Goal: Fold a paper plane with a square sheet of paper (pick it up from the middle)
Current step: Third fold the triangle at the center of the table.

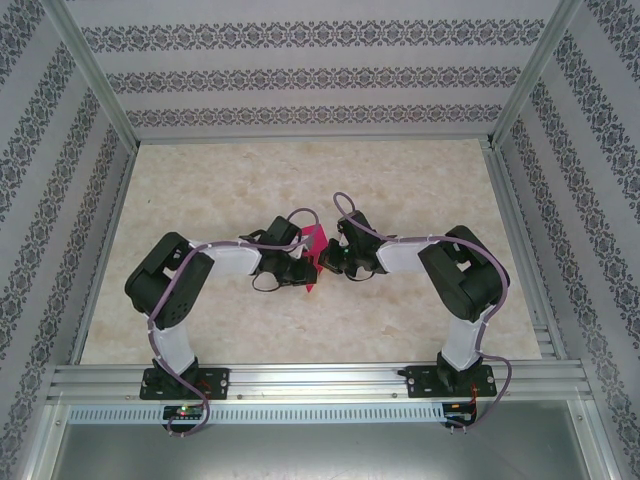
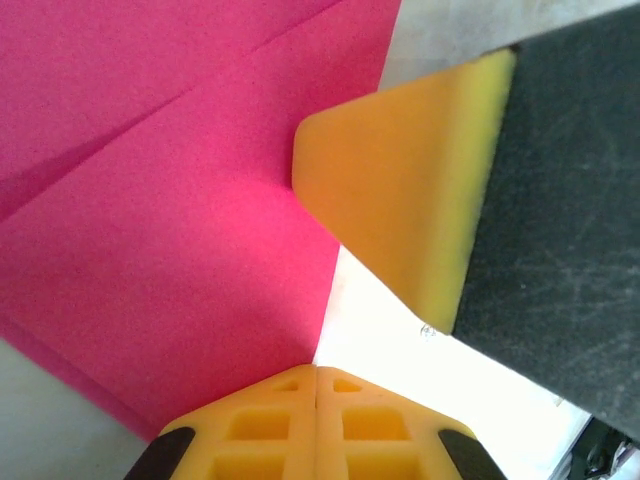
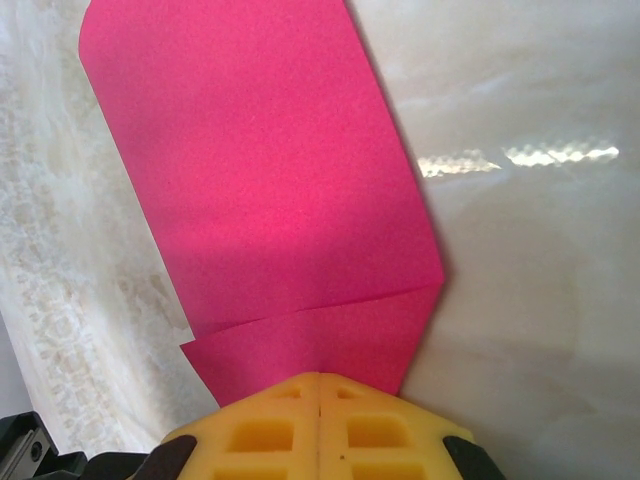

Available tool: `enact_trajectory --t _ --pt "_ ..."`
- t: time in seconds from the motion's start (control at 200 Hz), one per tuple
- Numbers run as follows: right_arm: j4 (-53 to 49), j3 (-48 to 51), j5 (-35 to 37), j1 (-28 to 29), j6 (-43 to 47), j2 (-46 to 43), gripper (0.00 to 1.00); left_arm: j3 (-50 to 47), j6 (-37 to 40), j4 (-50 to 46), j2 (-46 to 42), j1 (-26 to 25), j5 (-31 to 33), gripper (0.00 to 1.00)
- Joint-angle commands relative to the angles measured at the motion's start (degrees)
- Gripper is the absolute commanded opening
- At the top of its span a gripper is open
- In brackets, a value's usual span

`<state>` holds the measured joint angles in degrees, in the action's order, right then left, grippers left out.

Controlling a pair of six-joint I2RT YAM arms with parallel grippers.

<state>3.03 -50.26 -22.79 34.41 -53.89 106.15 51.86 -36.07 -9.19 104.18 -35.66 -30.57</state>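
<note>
Both arms meet over the middle of the tabletop (image 1: 420,180). The pink paper (image 1: 316,248) stands between the left jaws and the right jaws, and each pair is clenched on an edge of it. In the right wrist view the sheet runs straight ahead from the closed tips, with a crease crossing it just in front of the grip. In the left wrist view it fans up and to the left of the tips and shows a diagonal fold line. A yellow pad (image 2: 400,190) of the right jaws sits close on the right. Gripping from two sides probably serves to hold the thin sheet taut for the next crease. The surface beneath is pale and marbled. Patterned wallpaper (image 1: 300,40) lines the walls, which are framed by aluminium rails (image 1: 320,378).
</note>
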Motion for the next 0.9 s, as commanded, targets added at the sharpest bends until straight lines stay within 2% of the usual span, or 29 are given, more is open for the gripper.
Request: enact_trajectory --t 0.0,0.45,0.609,0.694,0.894 --pt "-4.1 0.4 2.0 -0.8 1.3 2.8 0.01 -4.6 2.4 -4.2 -0.6 -0.9 3.4 0.03" --pt "-6.0 0.0 2.4 -1.3 1.7 2.8 0.01 -9.2 8.2 -9.3 -8.1 -3.2 5.2 0.02" --pt "-5.2 0.2 1.9 -1.2 1.6 2.1 0.00 -7.1 5.5 -6.7 -11.9 -3.2 5.2 0.02" --pt "-4.7 0.3 1.5 -1.1 1.7 1.2 0.01 -5.9 3.7 -5.0 -13.5 -3.2 7.2 0.02" --pt "-4.0 -0.4 0.8 -0.9 2.0 0.4 0.01 -4.0 1.1 -2.3 -9.2 -3.2 9.5 0.01"
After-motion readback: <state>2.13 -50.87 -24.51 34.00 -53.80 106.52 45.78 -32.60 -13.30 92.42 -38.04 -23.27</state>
